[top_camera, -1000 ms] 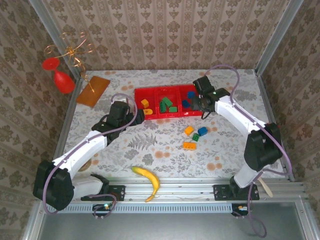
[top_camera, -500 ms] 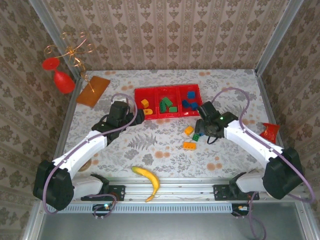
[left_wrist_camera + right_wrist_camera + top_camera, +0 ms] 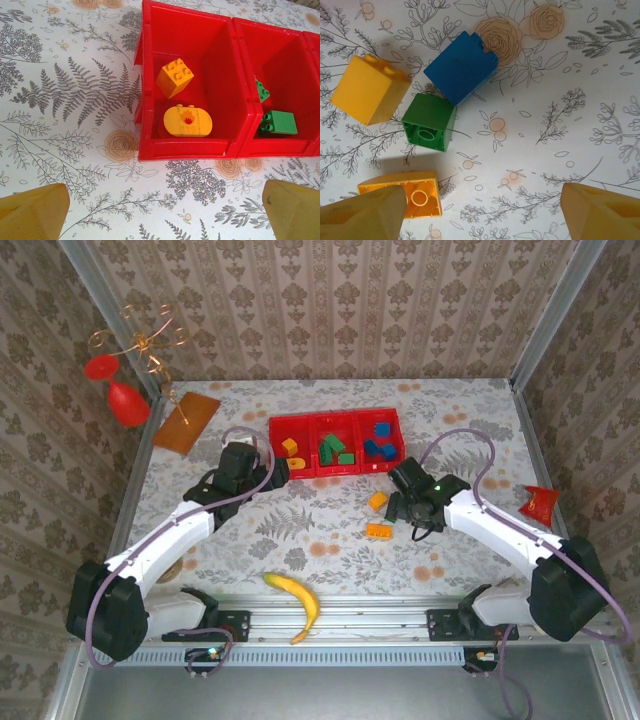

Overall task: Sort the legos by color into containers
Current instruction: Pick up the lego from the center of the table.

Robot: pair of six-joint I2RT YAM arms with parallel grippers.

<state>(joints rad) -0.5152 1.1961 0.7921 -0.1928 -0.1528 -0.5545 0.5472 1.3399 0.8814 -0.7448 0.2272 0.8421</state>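
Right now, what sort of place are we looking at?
Probably a staged robot test booth: aluminium frame holding wallpapered panels, floral-print tabletop, and a red three-compartment tray of toy bricks.

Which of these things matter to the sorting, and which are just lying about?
Job: red tray, orange brick, blue brick, green brick, flat orange brick.
Lying about: banana, orange-brown board, small red object at the right edge.

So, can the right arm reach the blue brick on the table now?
Probably yes. The right gripper hangs open close by the blue brick, nothing covering it. The green brick sits close beside it, so a finger may bump that.
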